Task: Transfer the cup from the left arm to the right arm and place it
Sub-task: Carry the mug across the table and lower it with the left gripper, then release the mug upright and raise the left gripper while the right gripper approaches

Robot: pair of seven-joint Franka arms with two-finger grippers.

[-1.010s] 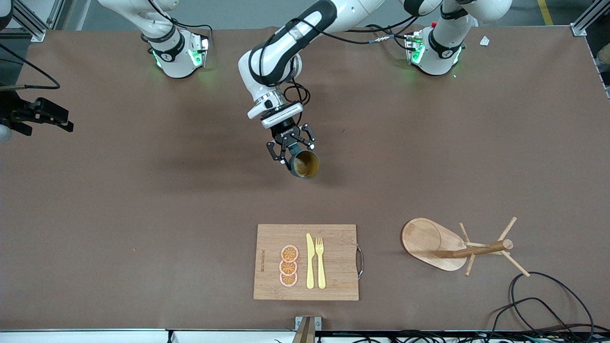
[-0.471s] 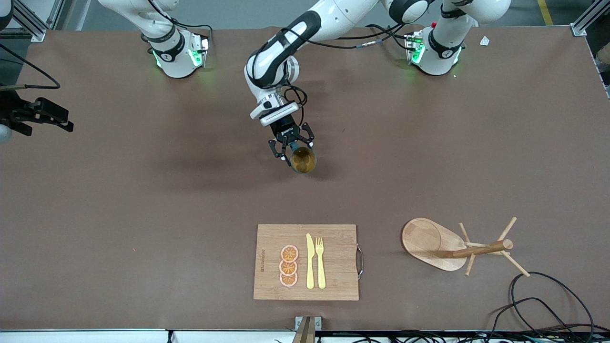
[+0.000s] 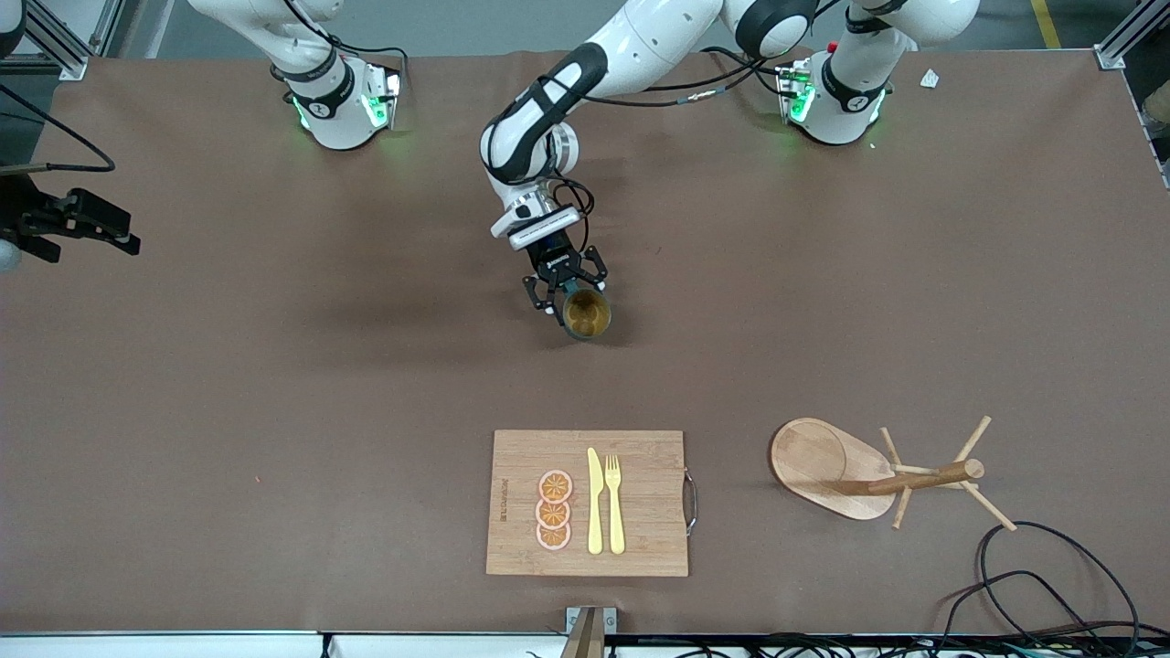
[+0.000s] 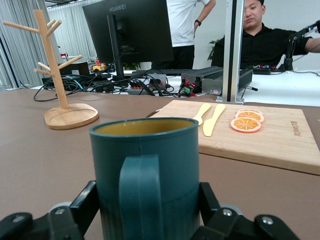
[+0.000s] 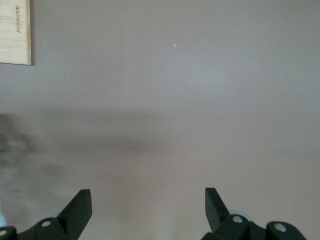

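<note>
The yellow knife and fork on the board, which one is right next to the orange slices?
The knife. It lies between the orange slices and the fork on the cutting board; its blade is plain, without the fork's prongs.

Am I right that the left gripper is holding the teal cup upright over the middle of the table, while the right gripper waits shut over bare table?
Not quite: the right gripper is open, its fingers standing wide apart in the right wrist view. The rest holds: the left gripper is shut on the teal cup, upright over the middle of the table.
</note>
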